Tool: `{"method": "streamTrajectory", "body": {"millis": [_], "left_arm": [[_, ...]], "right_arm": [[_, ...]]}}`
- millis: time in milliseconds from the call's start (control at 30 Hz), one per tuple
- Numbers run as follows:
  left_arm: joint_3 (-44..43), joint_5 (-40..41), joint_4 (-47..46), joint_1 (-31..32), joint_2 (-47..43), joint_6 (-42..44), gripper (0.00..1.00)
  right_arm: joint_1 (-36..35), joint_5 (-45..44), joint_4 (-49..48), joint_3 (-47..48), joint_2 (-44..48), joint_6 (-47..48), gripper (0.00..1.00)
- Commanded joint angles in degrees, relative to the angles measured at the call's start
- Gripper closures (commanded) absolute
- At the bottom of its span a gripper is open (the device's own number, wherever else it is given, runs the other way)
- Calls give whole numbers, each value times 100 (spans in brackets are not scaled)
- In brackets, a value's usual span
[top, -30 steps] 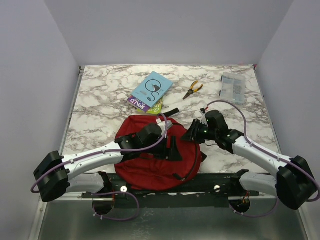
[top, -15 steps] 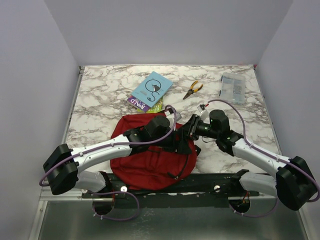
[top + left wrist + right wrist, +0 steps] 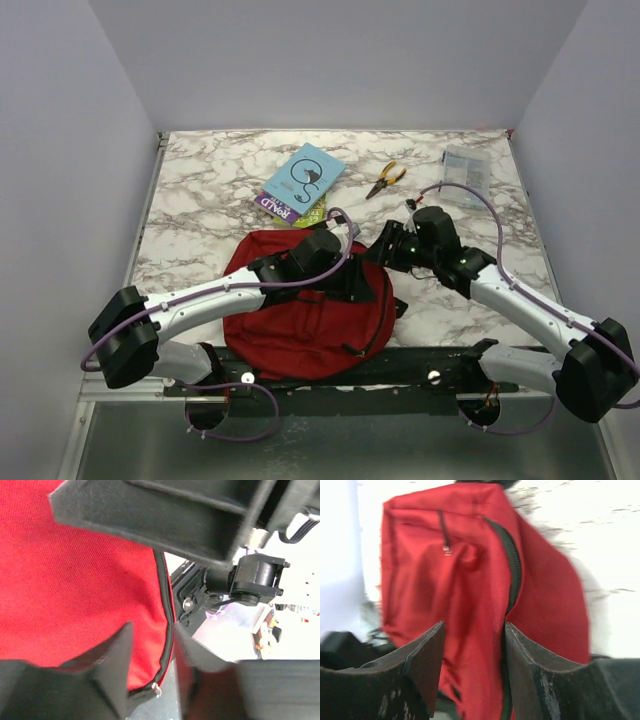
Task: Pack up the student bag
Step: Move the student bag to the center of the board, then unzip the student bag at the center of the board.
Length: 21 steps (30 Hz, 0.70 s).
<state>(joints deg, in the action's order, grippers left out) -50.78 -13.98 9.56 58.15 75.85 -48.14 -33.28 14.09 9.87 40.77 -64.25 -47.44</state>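
Finds student bag flat at near centre of table, between both arms. Sees left gripper straddling zipper edge, jaws close-set; cannot tell whether clamped. Notes right gripper parted, holding nothing, over bag's zipper edge. Risks fabric slipping or bunching if pulled on a partial pinch, leaving the opening shut.

Only one word reads — "ROALD", upside down — on the purple book.
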Motion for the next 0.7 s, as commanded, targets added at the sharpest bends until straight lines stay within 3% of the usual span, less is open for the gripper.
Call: {"method": "streamTrajectory", "body": {"millis": [0, 67, 167, 333, 667], "left_arm": [[1, 115, 119, -40, -330, 156, 44], [150, 156, 203, -75, -536, 156, 34], [435, 270, 317, -131, -936, 223, 28], [820, 496, 822, -323, -1618, 392, 26], [1377, 889, 1492, -1016, -3401, 438, 9]], "right_arm": [[-16, -1306, 1798, 299, 67, 1441, 41], [-18, -1280, 1886, 212, 417, 1580, 34], [-16, -1328, 1874, 25, 911, 1636, 26], [-157, -1037, 2140, 300, 685, 1716, 28], [-2542, -2877, 2765, 1043, 481, 1409, 32]]}}
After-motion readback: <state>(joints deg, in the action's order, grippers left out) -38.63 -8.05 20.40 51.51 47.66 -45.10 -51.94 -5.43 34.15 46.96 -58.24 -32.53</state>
